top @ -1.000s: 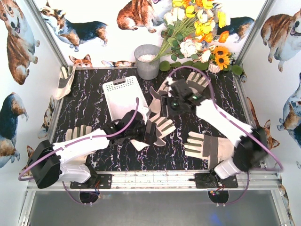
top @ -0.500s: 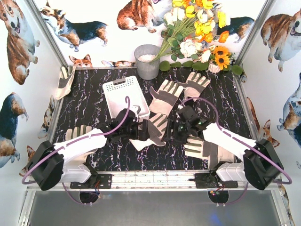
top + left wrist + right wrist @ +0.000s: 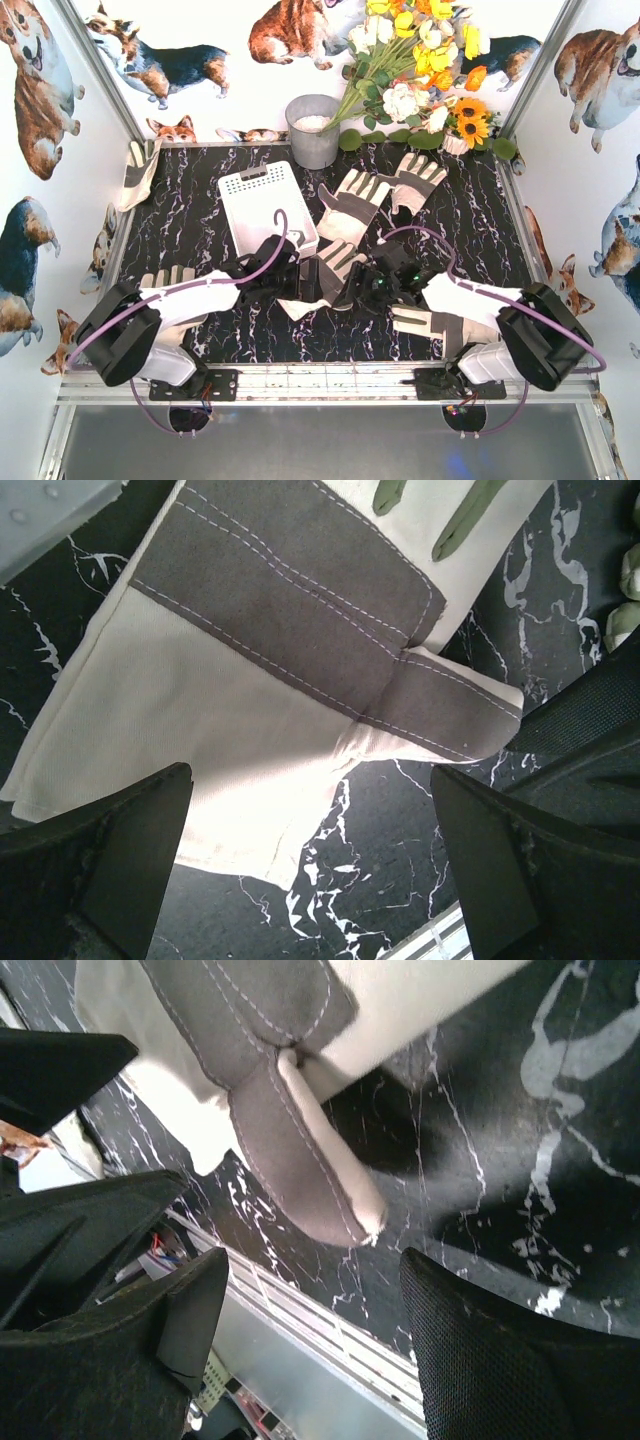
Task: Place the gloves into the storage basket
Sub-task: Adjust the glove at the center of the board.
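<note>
Glove (image 3: 250, 680) flat | left hand (image 3: 315, 860) spread over cuff | right hand (image 3: 315, 1330) spread

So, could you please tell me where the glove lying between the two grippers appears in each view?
Top external: glove at the picture's centre.
Left wrist: fills the upper centre.
Right wrist: its thumb, upper left.
Shared landmark: metal rail along the near edge.

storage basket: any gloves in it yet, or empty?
Empty: the storage basket shows a bare white bottom in the top view; the gloves lie outside on the table.
</note>
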